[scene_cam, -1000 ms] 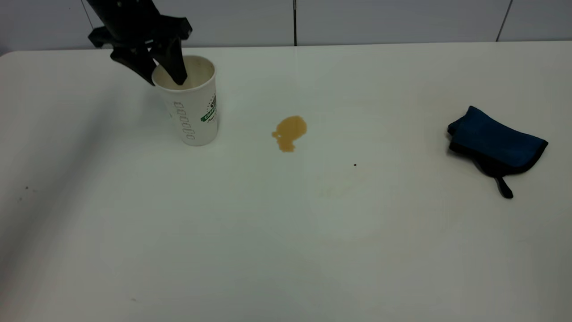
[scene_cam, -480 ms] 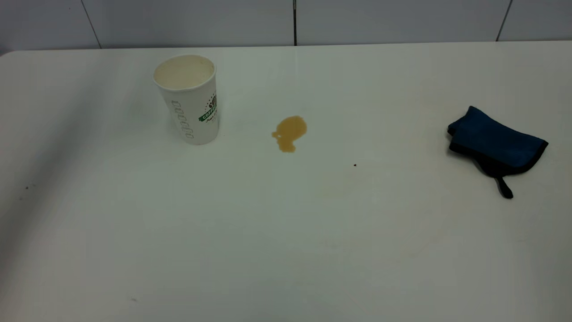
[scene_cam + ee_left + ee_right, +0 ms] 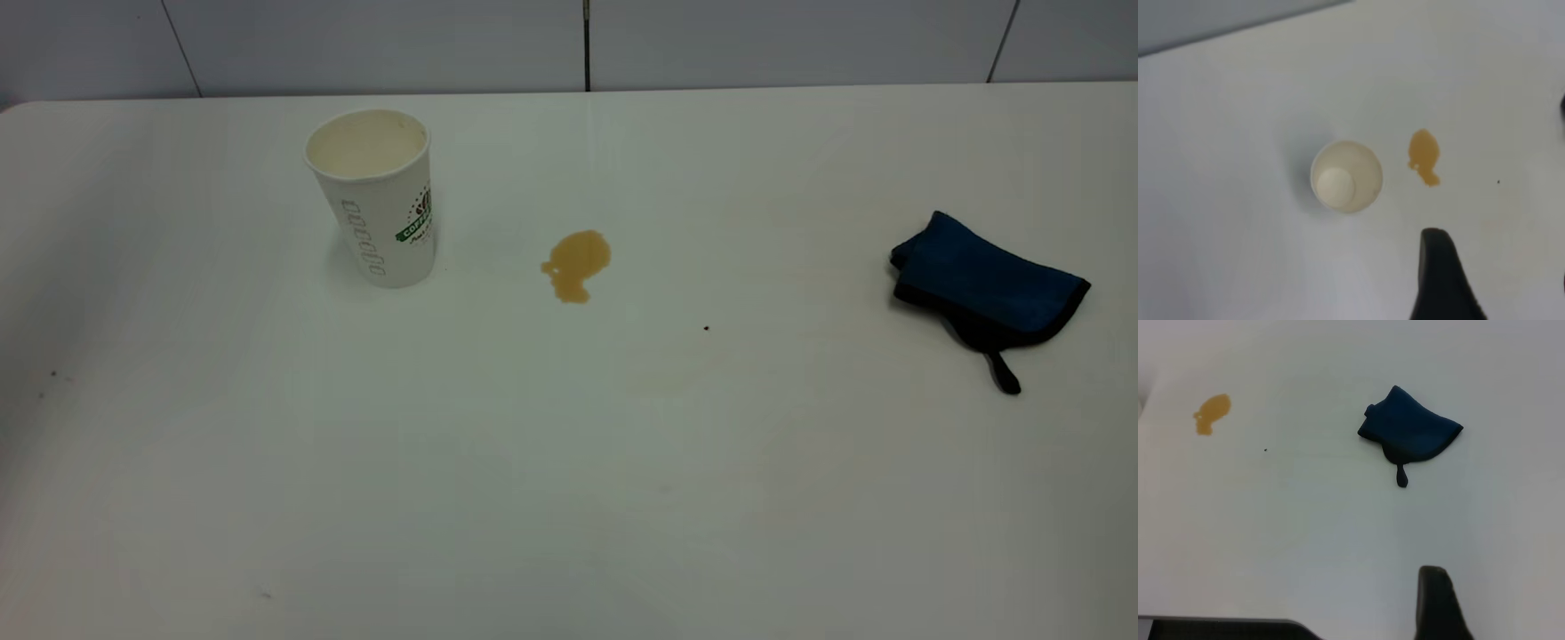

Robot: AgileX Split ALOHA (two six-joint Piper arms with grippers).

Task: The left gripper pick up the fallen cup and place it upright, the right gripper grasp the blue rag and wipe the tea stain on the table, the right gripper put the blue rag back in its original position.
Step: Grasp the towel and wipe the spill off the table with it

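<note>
Nearest the exterior camera lies a wide bare stretch of the white table (image 3: pixel 569 498), marked only by a few tiny dark specks; one black speck (image 3: pixel 707 328) sits a little nearer than the stain and to its right. Farther back, at the view's right, the blue rag (image 3: pixel 987 286) lies folded flat on the table, its black edging showing along the near side and its short black loop tab (image 3: pixel 1003 373) pointing toward the camera. About level with it, near the middle, is the tea stain (image 3: pixel 575 263), an amber-brown blotch, unwiped and well apart from the rag. Left of the stain and slightly farther back, the paper coffee cup (image 3: pixel 380 198) stands upright with its mouth open upward, cream inside. Its green band reads "COFFEE", and a column of small oval marks runs down its side. Behind the table rises a grey panelled wall (image 3: pixel 356 44).

Neither arm appears in the exterior view. The left wrist view looks straight down into the cup from high above, and only one dark finger (image 3: pixel 1441 280) of the left gripper shows, though that claw is open. The right wrist view shows the rag and stain far below and one finger (image 3: pixel 1439 603) of the right gripper; that gripper is partly open.
</note>
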